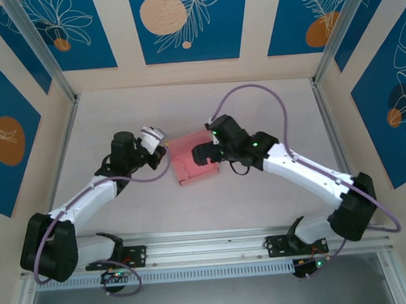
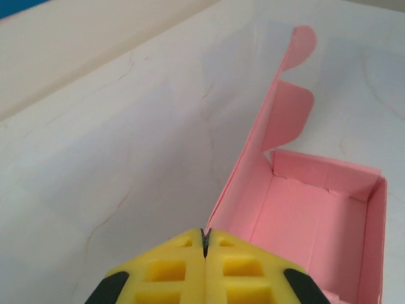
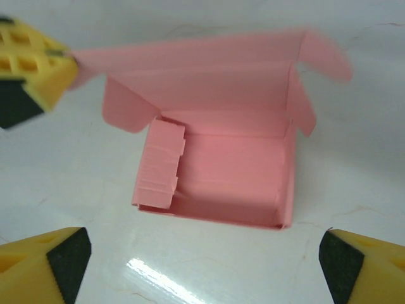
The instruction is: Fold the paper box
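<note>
My left pincer [image 2: 204, 244] is clamped tight on the lid edge of the paper box [image 3: 228, 171], the arm stretched in from its near-left base toward the middle. My right pincer [image 3: 205, 266] hangs with jaws spread wide high above the box's right part, touching nothing, its arm reaching in from the near-right. The box sits mid-table [image 1: 260, 197], lid raised, tray open upward. Bare white surface lies on every side, and the enclosure walls [image 1: 185, 71] are well apart. Count: 1 box, 2 arms, 2 pincers.
</note>
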You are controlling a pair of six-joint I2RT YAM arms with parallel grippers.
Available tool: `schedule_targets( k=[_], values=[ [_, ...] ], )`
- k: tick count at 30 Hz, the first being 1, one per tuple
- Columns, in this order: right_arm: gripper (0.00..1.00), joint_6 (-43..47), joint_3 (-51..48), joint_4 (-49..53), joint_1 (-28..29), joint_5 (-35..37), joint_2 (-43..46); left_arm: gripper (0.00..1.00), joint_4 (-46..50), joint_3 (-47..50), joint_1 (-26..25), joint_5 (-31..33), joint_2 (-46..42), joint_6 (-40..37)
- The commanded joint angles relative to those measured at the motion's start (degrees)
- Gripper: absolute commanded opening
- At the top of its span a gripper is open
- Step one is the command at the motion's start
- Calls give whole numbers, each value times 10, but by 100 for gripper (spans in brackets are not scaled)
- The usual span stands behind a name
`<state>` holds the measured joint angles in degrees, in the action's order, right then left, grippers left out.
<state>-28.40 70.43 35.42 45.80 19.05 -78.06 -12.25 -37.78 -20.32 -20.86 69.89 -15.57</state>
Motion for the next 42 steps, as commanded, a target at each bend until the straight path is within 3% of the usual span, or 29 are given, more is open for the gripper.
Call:
schedule_targets(
  k=[1, 6, 10, 13, 17, 19, 21, 26, 31, 37, 42],
  values=[
    [89, -42, -29, 41, -44, -8, 34, 4, -61, 17, -21, 17, -13, -39],
    [83, -64, -77, -22, -179, -203, 77, 5, -74, 47, -40, 38, -47, -89],
    [90, -88, -80, -67, -220, -304, 52, 7, -87, 64, -50, 36, -64, -104],
    [99, -84, -64, -74, -221, -320, 20, 33, -72, 56, -53, 36, -57, -98],
    [100, -57, -24, -54, -226, -306, -9, 44, -42, 34, -55, 63, -49, -67],
    [100, -41, 6, -27, -227, -293, -29, 76, -18, 19, -56, 90, -57, -25],
    [100, -31, 28, -13, -227, -289, -45, 88, 20, 3, -57, 141, -72, 37],
    [93, -4, 62, 10, -222, -263, -56, 88, 105, 16, -71, 190, -162, 185],
    [81, 21, 39, 16, -207, -227, -50, 70, 180, 43, -101, 231, -196, 276],
    [78, 4, -41, -26, -177, -163, -49, 74, 26, 145, -193, 316, -178, 325],
    [78, -19, -100, -92, -162, -143, -58, 79, -13, 146, -253, 431, -92, 351]
  ],
)
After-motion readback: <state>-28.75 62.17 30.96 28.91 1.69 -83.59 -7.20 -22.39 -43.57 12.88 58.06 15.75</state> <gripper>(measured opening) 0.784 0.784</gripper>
